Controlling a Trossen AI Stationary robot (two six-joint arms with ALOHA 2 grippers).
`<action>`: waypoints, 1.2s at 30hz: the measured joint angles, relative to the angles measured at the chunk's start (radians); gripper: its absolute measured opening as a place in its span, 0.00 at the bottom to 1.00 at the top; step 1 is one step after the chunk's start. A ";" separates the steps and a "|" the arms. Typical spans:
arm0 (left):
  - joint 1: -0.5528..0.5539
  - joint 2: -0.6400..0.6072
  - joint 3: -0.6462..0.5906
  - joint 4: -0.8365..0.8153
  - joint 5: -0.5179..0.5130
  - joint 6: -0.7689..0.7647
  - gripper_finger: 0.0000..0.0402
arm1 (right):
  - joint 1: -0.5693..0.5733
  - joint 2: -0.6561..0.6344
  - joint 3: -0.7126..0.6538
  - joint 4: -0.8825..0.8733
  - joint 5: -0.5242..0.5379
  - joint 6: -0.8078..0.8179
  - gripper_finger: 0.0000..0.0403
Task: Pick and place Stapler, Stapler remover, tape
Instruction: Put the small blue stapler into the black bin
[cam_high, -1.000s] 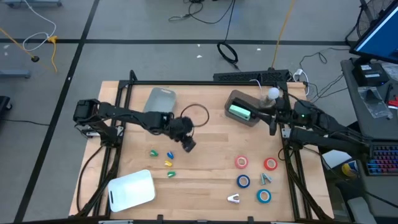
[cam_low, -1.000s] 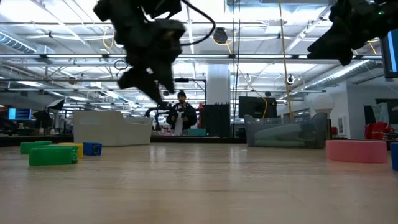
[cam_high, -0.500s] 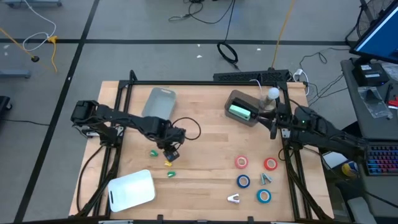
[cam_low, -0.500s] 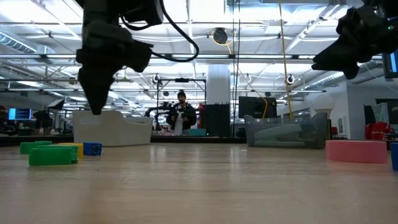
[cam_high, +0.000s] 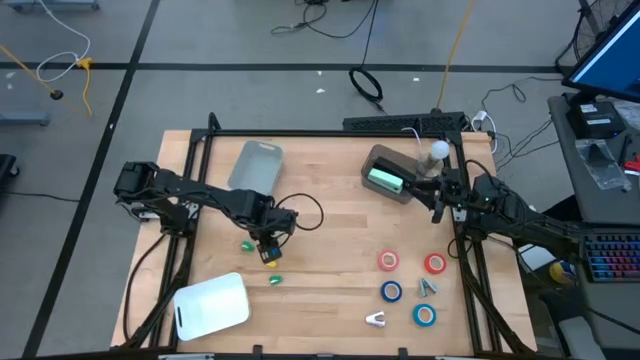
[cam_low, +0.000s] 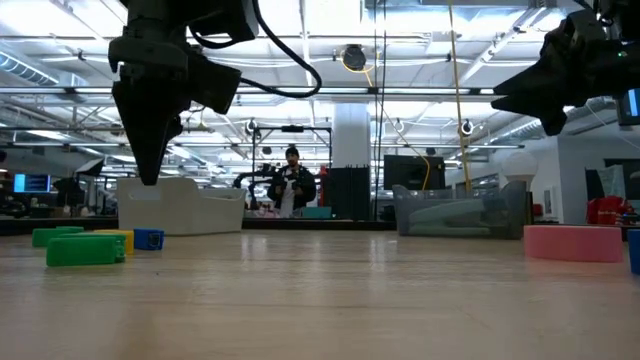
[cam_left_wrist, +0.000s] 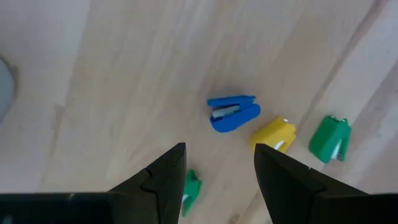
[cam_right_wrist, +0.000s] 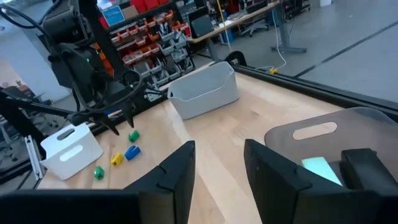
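Four small staplers lie on the table's left half: blue (cam_left_wrist: 233, 114), yellow (cam_left_wrist: 273, 134), green (cam_left_wrist: 329, 139) and a second green (cam_left_wrist: 191, 185). My left gripper (cam_high: 269, 244) hangs open above them, fingers pointing down (cam_left_wrist: 217, 171), touching none. Two red tape rolls (cam_high: 388, 261) (cam_high: 434, 264) and two blue ones (cam_high: 391, 291) (cam_high: 425, 315) lie flat on the right half. Two staple removers (cam_high: 376, 319) (cam_high: 428, 287) lie among them. My right gripper (cam_high: 438, 198) waits open (cam_right_wrist: 217, 168) above the table's right edge, beside the dark bin (cam_high: 393, 175).
A grey bin (cam_high: 258, 163) stands at the far left and a white bin (cam_high: 212, 305) at the near left corner. The dark bin holds a green object (cam_high: 384, 181). Bare wood lies in the table's middle (cam_high: 330, 250). A person (cam_low: 291, 185) stands far off in the room.
My left gripper has moved toward the table's left and near edges and down, from over the table's middle to above the small staplers. It has tipped from slanting to pointing straight down. The staplers, tape rolls and removers have stayed where they were.
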 joint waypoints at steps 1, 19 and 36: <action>0.000 0.000 0.000 0.000 -0.010 0.005 0.47 | 0.000 0.000 -0.010 0.017 0.000 0.001 0.32; -0.147 0.011 0.000 0.064 -0.264 0.648 0.47 | 0.000 0.000 -0.073 0.124 0.002 0.031 0.32; -0.130 0.170 0.001 0.120 -0.216 0.741 0.47 | 0.000 0.000 -0.073 0.123 0.002 0.057 0.32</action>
